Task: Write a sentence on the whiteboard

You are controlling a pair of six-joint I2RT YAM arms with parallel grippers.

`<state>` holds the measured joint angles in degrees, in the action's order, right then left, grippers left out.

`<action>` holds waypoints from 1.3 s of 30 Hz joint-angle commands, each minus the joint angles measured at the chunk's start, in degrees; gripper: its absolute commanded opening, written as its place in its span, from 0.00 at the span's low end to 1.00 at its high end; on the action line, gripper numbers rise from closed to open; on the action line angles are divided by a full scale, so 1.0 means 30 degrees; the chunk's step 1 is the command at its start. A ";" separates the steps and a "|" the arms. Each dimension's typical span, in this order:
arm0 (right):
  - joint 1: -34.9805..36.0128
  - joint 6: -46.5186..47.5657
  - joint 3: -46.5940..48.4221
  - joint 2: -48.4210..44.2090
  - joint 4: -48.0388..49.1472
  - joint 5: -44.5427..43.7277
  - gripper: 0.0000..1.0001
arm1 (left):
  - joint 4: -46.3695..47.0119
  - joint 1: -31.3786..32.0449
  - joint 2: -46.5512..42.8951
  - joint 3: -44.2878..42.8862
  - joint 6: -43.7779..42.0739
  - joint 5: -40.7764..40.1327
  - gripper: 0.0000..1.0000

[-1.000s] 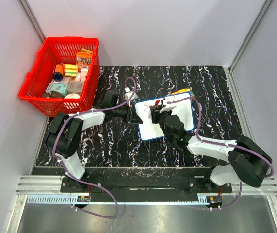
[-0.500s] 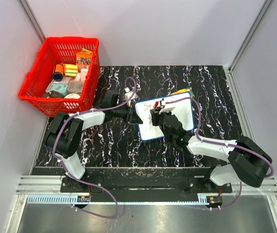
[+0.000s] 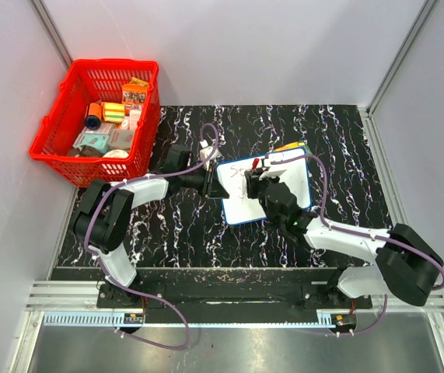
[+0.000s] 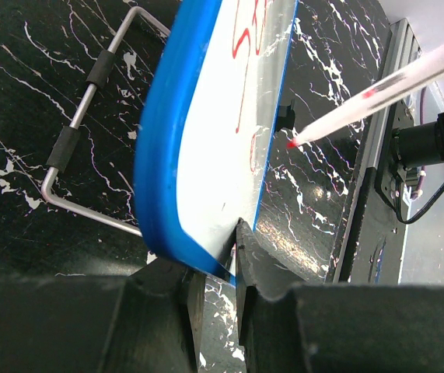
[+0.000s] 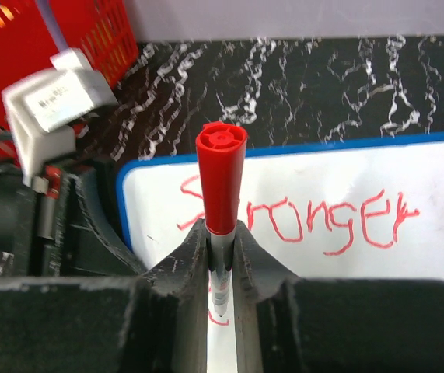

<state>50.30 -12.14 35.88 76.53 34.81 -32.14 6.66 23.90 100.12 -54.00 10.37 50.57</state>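
Note:
The whiteboard (image 3: 241, 206), white with a blue frame, stands tilted on a wire stand (image 4: 89, 85). My left gripper (image 3: 212, 185) is shut on the whiteboard's left edge (image 4: 176, 233), its jaws pinching the blue rim. The sentence (image 5: 338, 221) starts with one red word, "Stronger", along the top, and a short red stroke (image 5: 216, 320) sits below it. My right gripper (image 5: 220, 233) is shut on a red-capped marker (image 5: 221, 183) over the board's left half. The marker tip (image 4: 291, 144) points at the board by that stroke; contact is unclear.
A red basket (image 3: 66, 148) full of small packages stands at the back left, on the black marbled mat. A small orange box (image 3: 293, 145) pokes out behind the board's far right corner. Grey walls close in on three sides.
My right gripper has shifted a little to the right over the board with the marker. The left gripper and the board have stayed put.

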 commanded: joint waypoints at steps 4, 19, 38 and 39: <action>-0.0302 0.0210 0.0667 -0.2395 0.0850 0.0838 0.00 | -0.1105 0.0266 0.0290 0.0246 -0.2314 -0.2734 0.00; -0.3936 -0.1930 -0.1031 -0.3128 0.1523 0.6056 0.00 | -0.1105 0.0295 0.0319 0.0275 -0.2344 -0.2793 0.00; -0.1094 0.0942 -0.1061 -0.1137 0.2753 0.1017 0.00 | -0.1134 0.0295 0.0320 0.0275 -0.2314 -0.2764 0.00; -0.1094 0.1000 -0.1061 -0.1049 0.2811 0.0900 0.00 | -0.1105 0.0295 0.0349 0.0304 -0.2314 -0.2764 0.00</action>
<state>46.76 -10.50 32.23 72.55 39.48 -24.62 6.72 23.97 100.12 -54.00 10.35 50.54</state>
